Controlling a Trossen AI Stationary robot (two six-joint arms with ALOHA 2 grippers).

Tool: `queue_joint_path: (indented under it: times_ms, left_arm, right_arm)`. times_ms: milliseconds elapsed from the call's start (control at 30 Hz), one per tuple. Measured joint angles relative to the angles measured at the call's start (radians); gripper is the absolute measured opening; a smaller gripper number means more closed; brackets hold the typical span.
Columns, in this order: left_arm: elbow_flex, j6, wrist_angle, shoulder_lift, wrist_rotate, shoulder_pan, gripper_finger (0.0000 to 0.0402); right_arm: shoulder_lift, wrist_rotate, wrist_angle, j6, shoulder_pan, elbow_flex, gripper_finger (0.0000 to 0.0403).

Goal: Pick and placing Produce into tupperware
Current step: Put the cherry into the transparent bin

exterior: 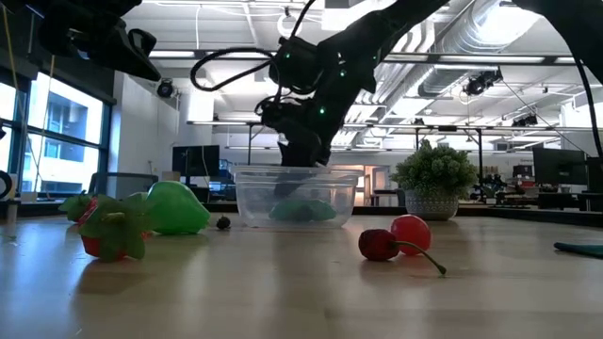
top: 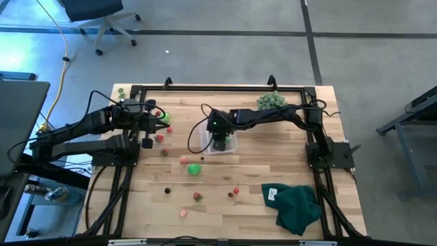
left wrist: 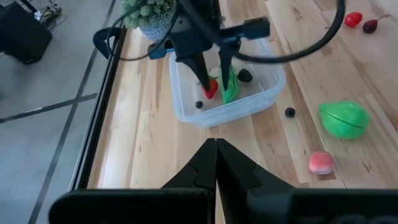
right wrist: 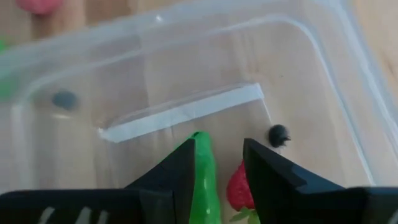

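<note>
Here my right gripper point(left wrist: 214, 68) hangs inside the small clear plastic tupperware point(left wrist: 186, 112), jaws partly spread over a small red strawberry piece point(right wrist: 239, 186).
The long green produce piece point(right wrist: 204, 180) lies beside one finger; my left gripper point(left wrist: 216, 163) waits nearby, jaws pressed together, empty.

Right claw point(exterior: 303, 155) over tupperware point(exterior: 297, 196), cherries point(exterior: 396, 240) nearby
</note>
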Motion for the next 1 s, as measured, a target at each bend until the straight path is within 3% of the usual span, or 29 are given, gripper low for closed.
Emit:
queue_joint_path:
  times_ms: [167,333,533,767,900,1000]
  left_arm:
    - [0.0,0.0,0.0,0.0,0.0,0.0,0.0001]
    - [0.0,0.0,0.0,0.0,0.0,0.0,0.0001]
    - [0.0,0.0,0.0,0.0,0.0,0.0,0.0001]
    - [0.0,0.0,0.0,0.0,0.0,0.0,0.0001]
    - [0.0,0.0,0.0,0.0,0.0,0.0,0.0001]
    - [0.0,0.0,0.0,0.0,0.0,0.0,0.0001]
  right_arm:
    - [-0.073,0.002,-0.023,-0.008,0.038,0.0,0.0125]
    - [-0.181,0.07,-0.036,-0.026,0.119,0.0,0.0118]
    - [-0.269,0.256,-0.065,-0.016,0.263,0.0,0.0117]
    - [-0.279,0.491,-0.161,0.085,0.442,-0.004,0.0117]
    - [-0.309,0.572,-0.101,0.189,0.522,-0.117,0.0117]
    - [-0.372,0.578,0.057,0.268,0.564,-0.271,0.0117]
